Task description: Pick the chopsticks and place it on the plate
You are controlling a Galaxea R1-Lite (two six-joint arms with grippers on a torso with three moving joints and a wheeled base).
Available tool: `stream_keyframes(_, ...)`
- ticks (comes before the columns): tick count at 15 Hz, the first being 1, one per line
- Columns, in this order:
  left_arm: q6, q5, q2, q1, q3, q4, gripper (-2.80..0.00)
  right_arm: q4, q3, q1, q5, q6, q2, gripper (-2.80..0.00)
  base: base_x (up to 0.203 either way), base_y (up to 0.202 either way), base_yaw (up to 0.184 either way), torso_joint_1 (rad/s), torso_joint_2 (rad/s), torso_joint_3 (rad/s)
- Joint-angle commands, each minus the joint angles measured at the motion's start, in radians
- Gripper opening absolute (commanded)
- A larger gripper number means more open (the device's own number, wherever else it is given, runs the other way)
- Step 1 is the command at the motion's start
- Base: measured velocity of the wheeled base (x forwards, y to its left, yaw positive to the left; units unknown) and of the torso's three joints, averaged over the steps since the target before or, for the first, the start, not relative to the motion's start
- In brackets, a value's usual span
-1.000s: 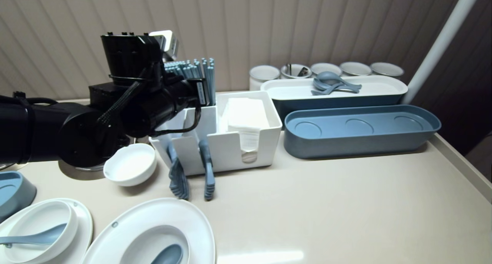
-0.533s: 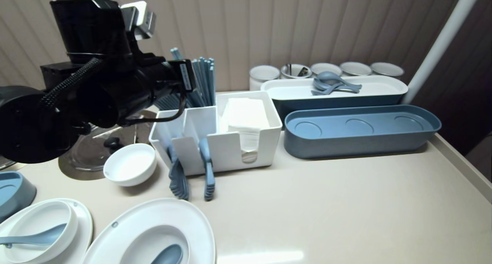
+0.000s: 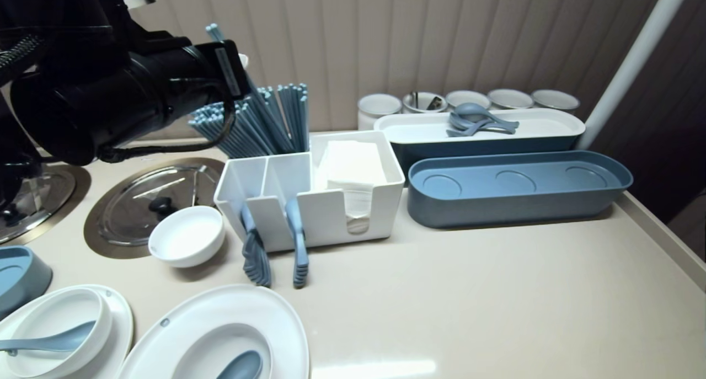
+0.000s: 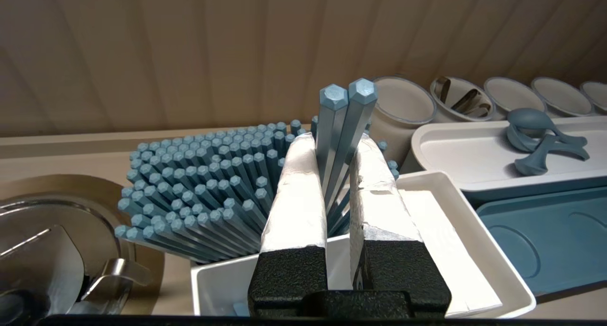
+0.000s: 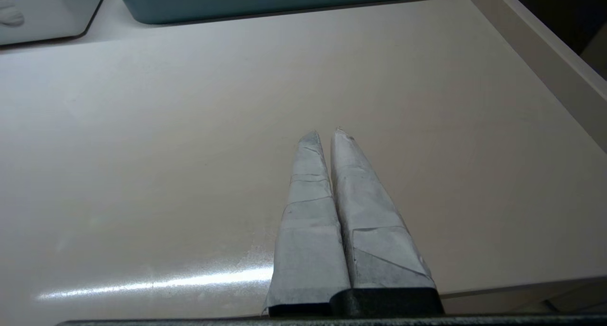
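My left gripper (image 4: 334,143) is shut on two blue chopsticks (image 4: 348,98), which stand up between its white-taped fingers. Their lower ends still reach down among the bundle of blue chopsticks (image 4: 204,188) in the back compartment of the white organiser box (image 3: 309,202). In the head view the black left arm (image 3: 121,92) fills the upper left, and the held pair (image 3: 220,42) slants up past it, above the bundle (image 3: 265,119). My right gripper (image 5: 325,134) is shut and empty, hovering low over bare counter.
Napkins (image 3: 353,166) fill the organiser's right side; blue utensils (image 3: 256,252) hang at its front. A white bowl (image 3: 187,235), round metal lid (image 3: 149,199) and plates with spoons (image 3: 220,335) lie left. A blue tray (image 3: 518,188), a spoon tray (image 3: 551,126) and cups (image 3: 380,106) stand right.
The left arm has risen and drawn back to the upper left, lifting the two chopsticks higher above the bundle and uncovering the metal lid. The right arm has not moved.
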Motion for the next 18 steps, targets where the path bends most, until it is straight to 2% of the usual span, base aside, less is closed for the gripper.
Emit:
stream_keyframes(1,-0.002,0.002,-0.024,0.0,0.0,0.0,-2.8,0.0,0.0,0.0,0.0,0.0,0.0,-2.8,0.0,0.0,0.0,0.0,0.0,0.0)
stream_keyframes(7,-0.002,-0.001,-0.072,0.01,-0.015,0.012,-2.8,0.0,0.0,0.0,0.0,0.0,0.0,-2.8,0.0,0.0,0.0,0.0,0.0,0.0)
stream_keyframes(11,-0.002,-0.003,-0.1,0.01,-0.031,0.088,-2.8,0.0,0.0,0.0,0.0,0.0,0.0,-2.8,0.0,0.0,0.0,0.0,0.0,0.0)
stream_keyframes(15,-0.002,-0.008,-0.125,0.023,-0.043,0.116,-2.8,0.0,0.0,0.0,0.0,0.0,0.001,-2.8,0.0,0.0,0.0,0.0,0.0,0.0)
stream_keyframes(18,-0.004,-0.029,-0.171,0.024,-0.068,0.197,-2.8,0.0,0.0,0.0,0.0,0.0,0.001,-2.8,0.0,0.0,0.0,0.0,0.0,0.0)
